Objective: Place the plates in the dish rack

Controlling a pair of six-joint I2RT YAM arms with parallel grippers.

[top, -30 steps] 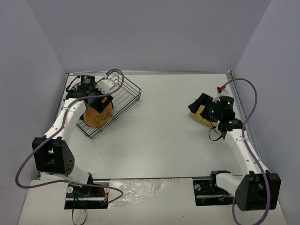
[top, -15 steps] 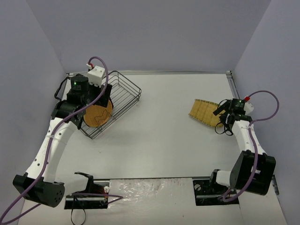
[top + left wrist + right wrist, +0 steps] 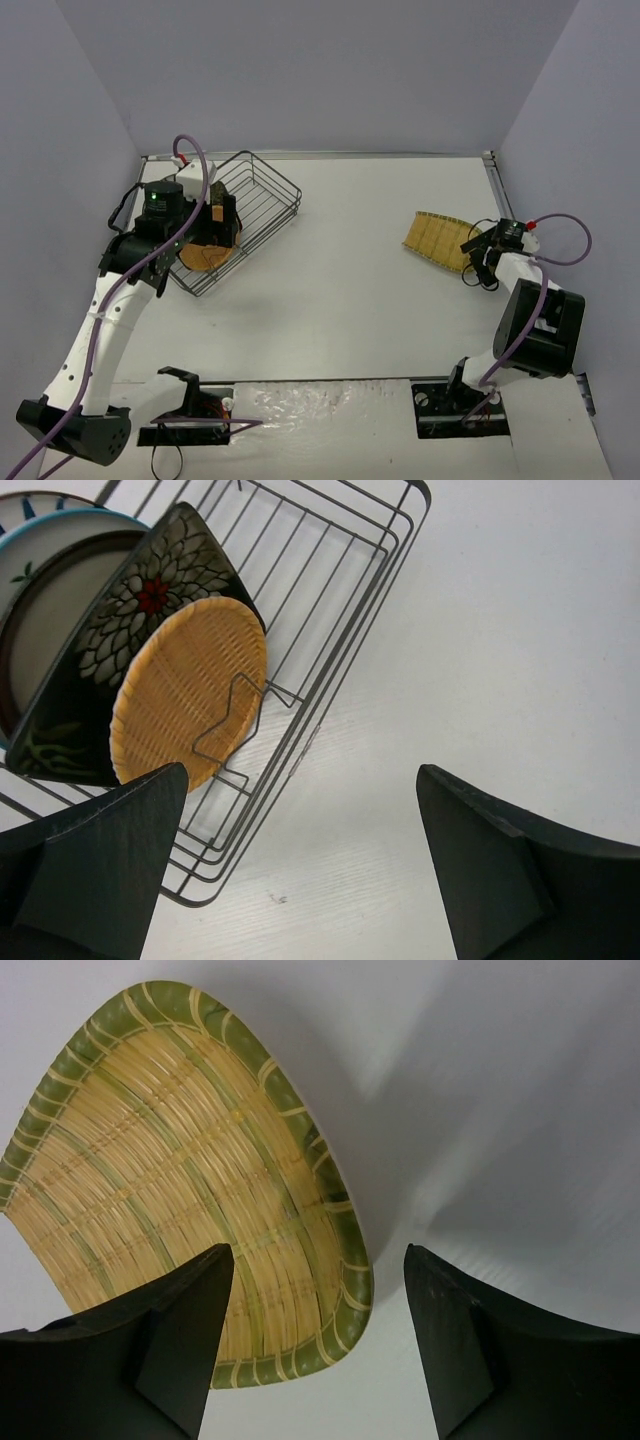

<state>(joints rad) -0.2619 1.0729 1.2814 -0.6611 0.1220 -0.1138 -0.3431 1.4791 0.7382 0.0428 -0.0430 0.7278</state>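
Plates (image 3: 190, 685) stand inside the dish rack (image 3: 283, 181), with the left claw (image 3: 300, 770) spread above them. Well right of the rack, a woven bamboo plate (image 3: 190, 1170) lies on the table (image 3: 340, 300). The right claw (image 3: 315, 1260) is spread astride its green rim. The plate is probably light and stiff, so pinch that rim.

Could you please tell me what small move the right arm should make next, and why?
Probably lower the right gripper and close on the near rim of the woven plate: it lies on the table, outside the dish rack, and its rim sits between the open fingers, not visibly gripped.
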